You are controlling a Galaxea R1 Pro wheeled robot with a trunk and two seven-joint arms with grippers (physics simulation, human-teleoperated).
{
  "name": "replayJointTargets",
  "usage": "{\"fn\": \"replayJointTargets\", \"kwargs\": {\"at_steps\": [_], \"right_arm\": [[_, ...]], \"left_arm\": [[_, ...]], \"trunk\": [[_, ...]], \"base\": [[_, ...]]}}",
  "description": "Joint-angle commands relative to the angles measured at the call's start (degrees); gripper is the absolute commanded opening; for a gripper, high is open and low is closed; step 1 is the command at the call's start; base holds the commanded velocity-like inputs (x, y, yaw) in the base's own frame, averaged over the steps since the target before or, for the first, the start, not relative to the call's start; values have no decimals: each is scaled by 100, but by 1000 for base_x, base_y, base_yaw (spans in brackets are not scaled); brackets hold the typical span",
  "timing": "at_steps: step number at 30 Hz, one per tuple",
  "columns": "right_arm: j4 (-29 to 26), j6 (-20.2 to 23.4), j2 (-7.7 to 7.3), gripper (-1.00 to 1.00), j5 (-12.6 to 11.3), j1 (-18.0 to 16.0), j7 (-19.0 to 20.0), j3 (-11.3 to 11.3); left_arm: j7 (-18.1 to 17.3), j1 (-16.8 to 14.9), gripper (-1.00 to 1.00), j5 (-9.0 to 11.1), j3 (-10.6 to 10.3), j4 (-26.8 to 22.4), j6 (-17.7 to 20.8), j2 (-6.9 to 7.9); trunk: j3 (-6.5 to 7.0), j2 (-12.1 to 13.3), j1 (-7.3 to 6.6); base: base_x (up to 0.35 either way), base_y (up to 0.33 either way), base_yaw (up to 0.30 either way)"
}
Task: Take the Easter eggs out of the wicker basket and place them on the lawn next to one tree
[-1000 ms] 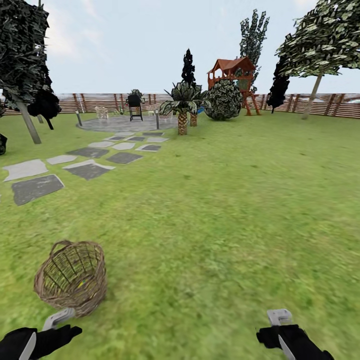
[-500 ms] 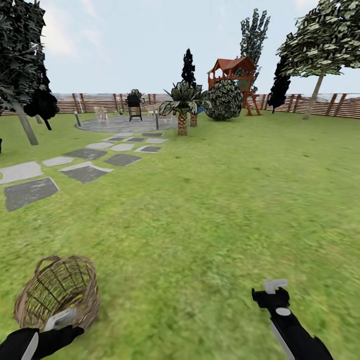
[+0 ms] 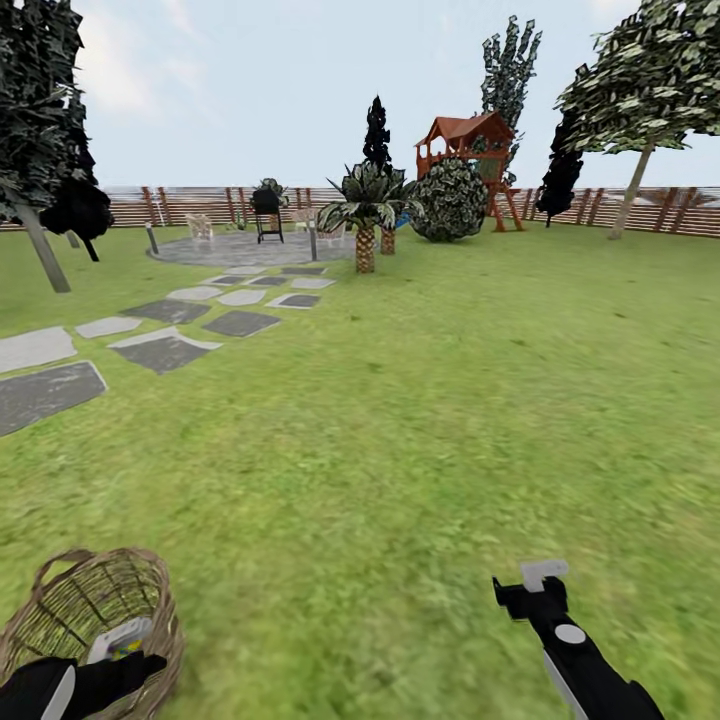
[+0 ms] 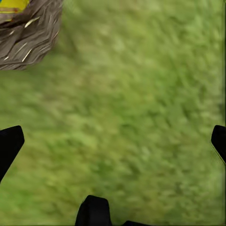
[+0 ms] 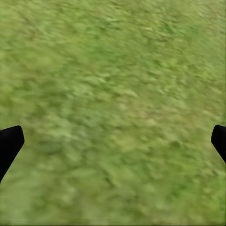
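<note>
Lawn (image 3: 420, 400) sliding past, wicker basket (image 3: 60, 600) now nearer at 7 o'clock under left gripper (image 4: 113, 136), right gripper (image 5: 113, 136) likewise spread wide, eggs unpicked

the basket (image 3: 70, 610) of light brown woven wicker sits on the lawn (image 3: 420, 420), mouth tilted up, a loop handle at its rim. a bit of a yellow egg (image 4: 12, 5) with a red mark shows inside it; how many eggs it holds cannot be told. the tree (image 3: 640, 110), pale leaning trunk and leafy canopy, stands far off by the fence.
</note>
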Motion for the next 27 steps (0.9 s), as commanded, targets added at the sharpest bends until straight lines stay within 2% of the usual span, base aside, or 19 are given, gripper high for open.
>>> {"fn": "replayJointTargets", "kwargs": {"at_steps": [1,8,11,19,27], "right_arm": [[-19,51,-8,100,9,-3,-32,30],[-40,119,29,100,65,-3,-22,58],[-38,118,0,100,77,-3,-18,58],[36,105,47,100,102,-3,-18,131],[45,101,-2,100,29,-3,-17,139]], "left_arm": [[-15,-4,100,16,20,-6,44,1],[-15,-4,100,17,34,-11,46,12],[-15,-4,100,13,37,-21,43,2],[-15,-4,100,12,44,-31,42,16],[-12,-4,100,17,46,-16,47,19]], "trunk": [[-6,-2,3],[-6,-2,3],[-6,-2,3],[-6,-2,3],[-6,-2,3]], "base": [[331,0,0],[331,21,0],[296,44,0],[67,16,0],[133,225,0]]}}
